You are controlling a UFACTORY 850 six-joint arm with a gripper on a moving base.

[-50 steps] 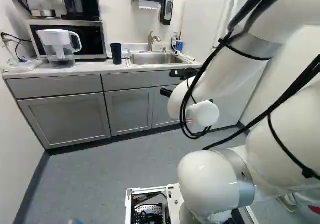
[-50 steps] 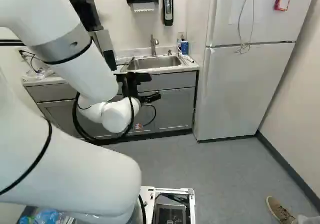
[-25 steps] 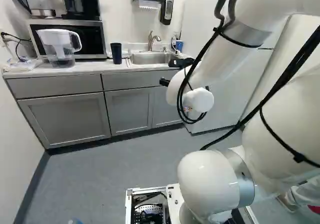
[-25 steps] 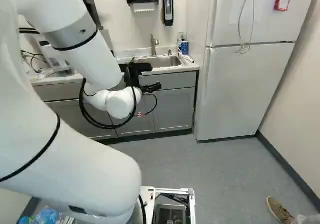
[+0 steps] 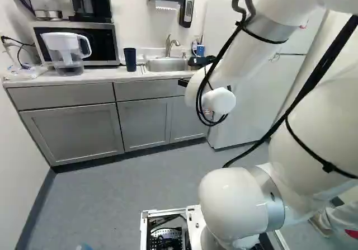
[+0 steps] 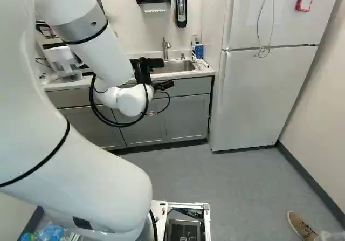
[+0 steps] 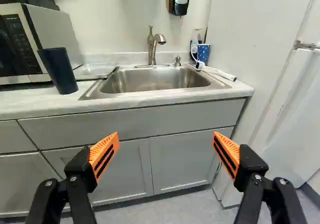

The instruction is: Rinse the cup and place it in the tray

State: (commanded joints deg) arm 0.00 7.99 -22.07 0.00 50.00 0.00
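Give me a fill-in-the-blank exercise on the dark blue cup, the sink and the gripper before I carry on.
The gripper has its fingers ____, not shut.
The dark blue cup stands on the ____, near the clear shallow tray.
Behind the sink rises a curved metal ____.

Missing words, in order: open; counter; faucet.

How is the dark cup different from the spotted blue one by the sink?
The dark cup is plain navy; the spotted cup is brighter blue with pale specks. The dark cup looks taller than the spotted cup. The dark cup stands beside the microwave, the spotted cup behind the sink. Both are on the counter.
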